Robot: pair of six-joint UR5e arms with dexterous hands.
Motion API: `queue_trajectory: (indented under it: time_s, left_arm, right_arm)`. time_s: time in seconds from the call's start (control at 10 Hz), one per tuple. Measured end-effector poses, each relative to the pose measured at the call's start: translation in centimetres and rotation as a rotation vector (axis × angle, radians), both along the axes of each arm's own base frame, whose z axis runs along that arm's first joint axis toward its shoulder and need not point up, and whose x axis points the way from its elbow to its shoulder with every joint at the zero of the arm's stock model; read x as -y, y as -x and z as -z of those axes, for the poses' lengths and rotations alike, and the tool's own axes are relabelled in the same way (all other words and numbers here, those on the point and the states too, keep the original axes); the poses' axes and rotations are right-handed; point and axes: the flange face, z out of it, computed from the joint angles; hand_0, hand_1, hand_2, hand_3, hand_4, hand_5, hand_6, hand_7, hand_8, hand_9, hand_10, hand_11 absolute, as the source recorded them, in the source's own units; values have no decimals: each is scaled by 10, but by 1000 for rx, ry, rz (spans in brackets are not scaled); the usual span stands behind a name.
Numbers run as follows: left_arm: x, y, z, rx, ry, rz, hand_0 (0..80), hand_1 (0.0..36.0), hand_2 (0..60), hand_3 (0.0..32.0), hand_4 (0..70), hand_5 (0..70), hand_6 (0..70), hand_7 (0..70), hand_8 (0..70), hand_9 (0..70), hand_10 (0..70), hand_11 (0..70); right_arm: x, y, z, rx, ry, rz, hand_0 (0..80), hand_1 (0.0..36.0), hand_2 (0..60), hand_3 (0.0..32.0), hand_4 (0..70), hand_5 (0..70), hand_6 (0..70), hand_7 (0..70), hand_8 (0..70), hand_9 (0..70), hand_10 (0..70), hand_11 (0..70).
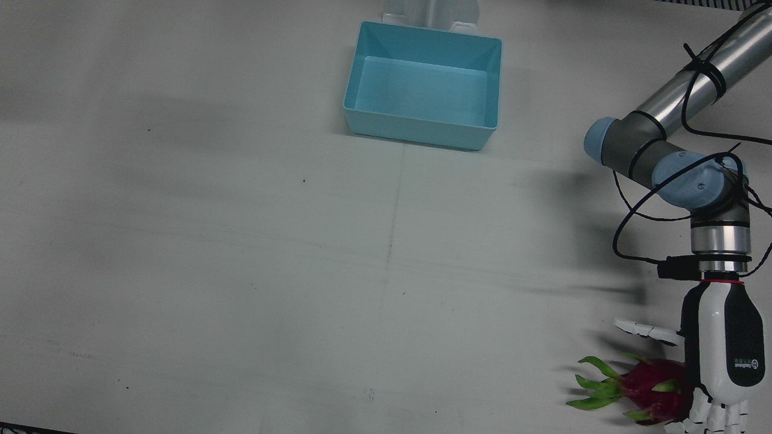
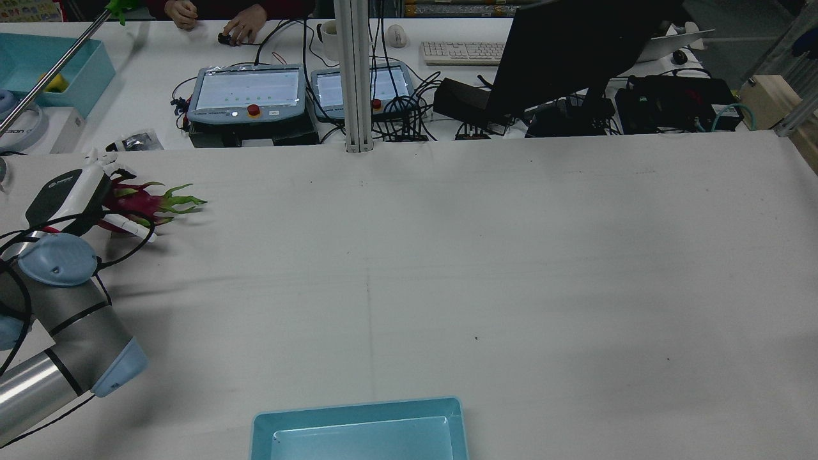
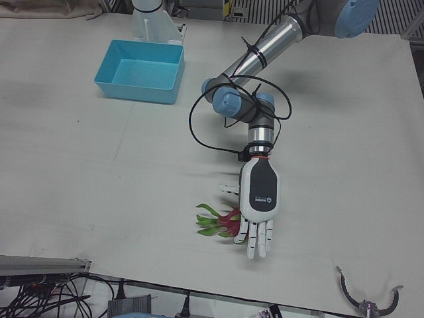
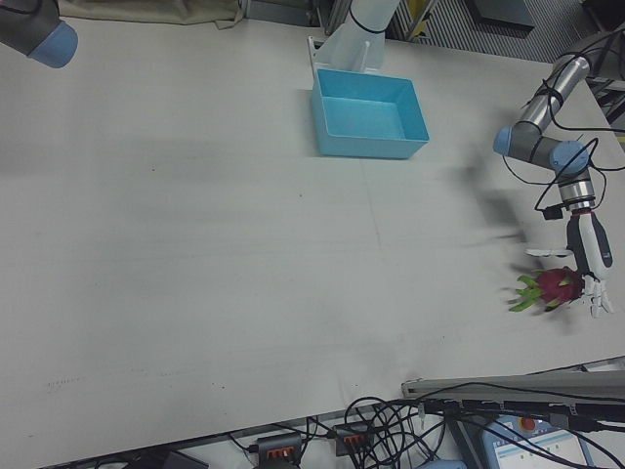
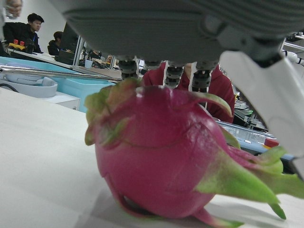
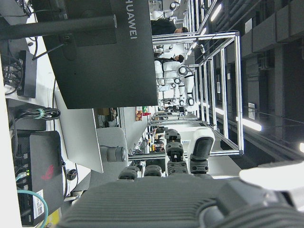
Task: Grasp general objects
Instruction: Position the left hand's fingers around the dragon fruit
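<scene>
The dragon fruit (image 3: 228, 222) lies on the tabletop (image 3: 99, 172), well away from the blue bin (image 3: 140, 70), near the tabletop's operator-side edge. The left hand (image 3: 259, 199) hovers palm-down over it, fingers (image 3: 258, 240) spread and extended past it. The left hand view shows the fruit resting on the tabletop right under the palm, whether touched I cannot tell. The right hand (image 6: 190, 194) appears only in its own view, holding nothing, fingers slightly curled.

Magenta dragon fruit (image 1: 648, 389), green-tipped scales, lying sideways on table; near edge
</scene>
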Motion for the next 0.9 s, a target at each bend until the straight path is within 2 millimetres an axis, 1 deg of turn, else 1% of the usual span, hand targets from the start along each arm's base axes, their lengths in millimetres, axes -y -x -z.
queue_trajectory:
  time_s: [0.2, 0.5, 0.7, 0.9]
  left_arm:
    - [6, 3, 3, -8, 6, 2, 600, 209, 0, 0, 157, 315, 134, 125, 30, 11, 51, 91]
    - [21, -10, 6, -4, 10, 2, 593, 198, 0, 0, 214, 354, 162, 139, 44, 13, 55, 95]
    - [25, -14, 2, -1, 11, 3, 593, 197, 0, 0, 237, 377, 180, 151, 52, 16, 60, 102]
    - [24, -15, -8, 10, 19, 2, 583, 191, 0, 0, 227, 370, 173, 139, 50, 13, 58, 99]
  right_arm:
    - [0, 0, 0, 0, 0, 0, 0, 0, 0, 0, 0, 0, 0, 0, 0, 0, 0, 0]
    - [0, 0, 0, 0, 0, 0, 0, 0, 0, 0, 0, 0, 0, 0, 0, 0, 0, 0]
    - [0, 0, 0, 0, 0, 0, 0, 0, 0, 0, 0, 0, 0, 0, 0, 0, 0, 0]
    - [0, 0, 0, 0, -1, 0, 0, 0, 0, 0, 0, 0, 0, 0, 0, 0, 0, 0]
